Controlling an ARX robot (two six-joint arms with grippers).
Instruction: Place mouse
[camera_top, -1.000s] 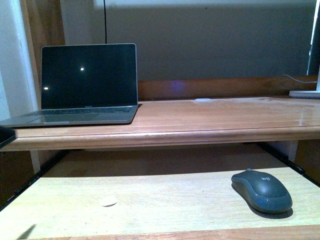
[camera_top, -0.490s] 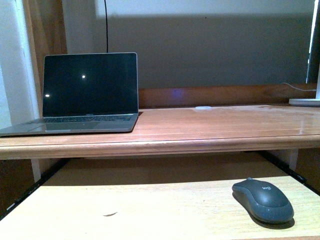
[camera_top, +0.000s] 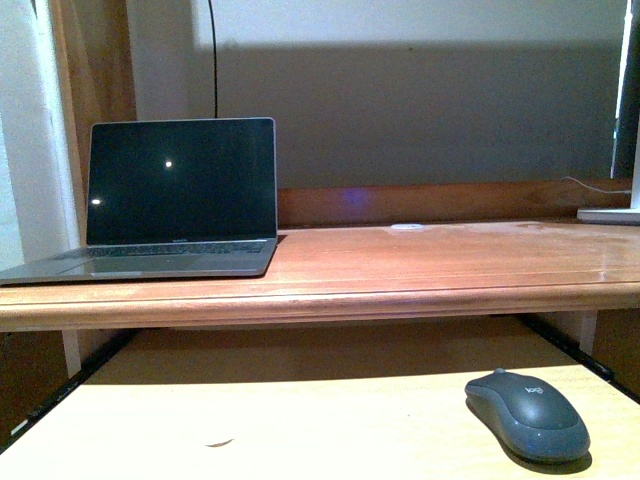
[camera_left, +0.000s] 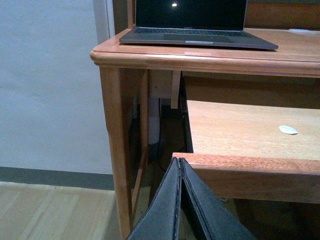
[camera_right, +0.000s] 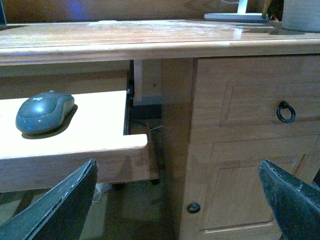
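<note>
The dark grey oval mouse (camera_top: 527, 414) lies on the pale pull-out keyboard tray (camera_top: 300, 420) at its right end, below the desk top. It also shows in the right wrist view (camera_right: 44, 111). My left gripper (camera_left: 180, 162) is shut and empty, below the front left corner of the tray. My right gripper (camera_right: 177, 172) is open and empty, low in front of the desk's drawer cabinet, to the right of the tray and the mouse. Neither gripper shows in the front view.
An open laptop (camera_top: 175, 195) with a dark screen stands at the left of the wooden desk top (camera_top: 430, 255). A small white scrap (camera_left: 288, 130) lies on the tray. A drawer with a ring handle (camera_right: 284, 112) is at the right. A lamp base (camera_top: 610, 213) stands far right.
The front view has risen: the desk, laptop and mouse sit lower in the frame now. The mouse has not moved on the tray.
</note>
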